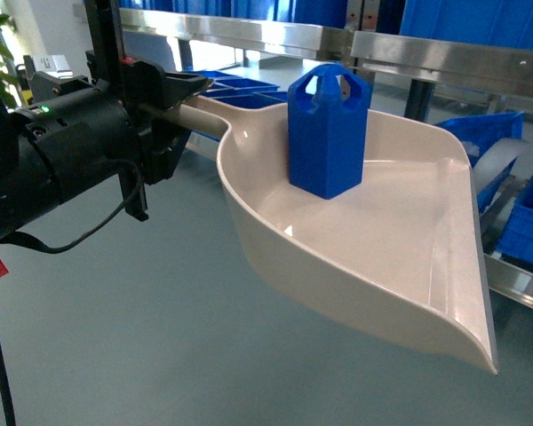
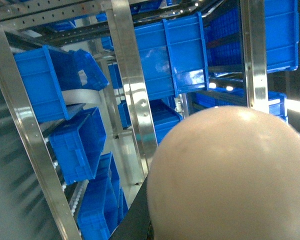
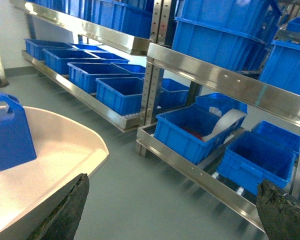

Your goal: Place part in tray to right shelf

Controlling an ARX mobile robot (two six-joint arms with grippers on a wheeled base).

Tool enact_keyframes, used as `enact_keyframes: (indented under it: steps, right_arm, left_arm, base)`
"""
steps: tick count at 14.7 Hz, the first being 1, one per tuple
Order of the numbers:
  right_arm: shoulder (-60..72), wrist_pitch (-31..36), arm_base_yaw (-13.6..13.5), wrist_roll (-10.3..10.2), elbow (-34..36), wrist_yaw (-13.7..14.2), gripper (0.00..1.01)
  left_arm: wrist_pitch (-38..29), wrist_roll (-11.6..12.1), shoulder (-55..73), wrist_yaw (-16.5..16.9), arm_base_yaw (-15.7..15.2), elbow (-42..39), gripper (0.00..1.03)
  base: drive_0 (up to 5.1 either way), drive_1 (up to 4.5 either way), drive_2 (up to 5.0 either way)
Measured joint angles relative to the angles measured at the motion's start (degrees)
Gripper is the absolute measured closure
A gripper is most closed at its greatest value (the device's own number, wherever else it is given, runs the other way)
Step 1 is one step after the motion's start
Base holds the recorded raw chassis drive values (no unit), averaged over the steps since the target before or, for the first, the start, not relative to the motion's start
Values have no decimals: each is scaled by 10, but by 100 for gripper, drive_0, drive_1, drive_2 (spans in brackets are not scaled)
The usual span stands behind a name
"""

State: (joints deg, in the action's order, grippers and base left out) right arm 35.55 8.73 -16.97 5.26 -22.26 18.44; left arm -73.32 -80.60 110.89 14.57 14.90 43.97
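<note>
The left arm is being held out level on the left of the head view, its black wrist pointing right toward the rack, a green light glowing on its housing. The left gripper (image 1: 182, 102) is being kept pinched on the long handle of the tray (image 1: 382, 266), so that the beige scoop is being carried in the air above the grey floor (image 1: 160, 337), its flat lip turned toward the right and lower in the picture. In the left wrist view the tray's rounded beige underside (image 2: 230, 175) is filling the lower right.

The part (image 1: 327, 129) is standing upright inside the tray, on the pan's rear portion, just beyond the handle's root and so near the left gripper but apart from it.

The right gripper (image 3: 175, 210) is being held spread wide, its two dark fingertips (image 3: 70, 210) showing at the bottom corners of the right wrist view with nothing between them; the tray's rim and the part (image 3: 10, 132) are lying to its left.

The right shelf (image 3: 225, 80) is standing beyond, its blue crates (image 3: 190, 132) resting on the lower tier.

No writing can be read.
</note>
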Motion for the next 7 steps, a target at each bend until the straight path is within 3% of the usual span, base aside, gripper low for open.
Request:
enact_keyframes:
  steps: [7]
  right_arm:
    - [0, 0, 0, 0, 0, 0, 3]
  left_arm:
    - [0, 0, 0, -1, -1, 0, 89]
  base:
    - [-153, -153, -153]
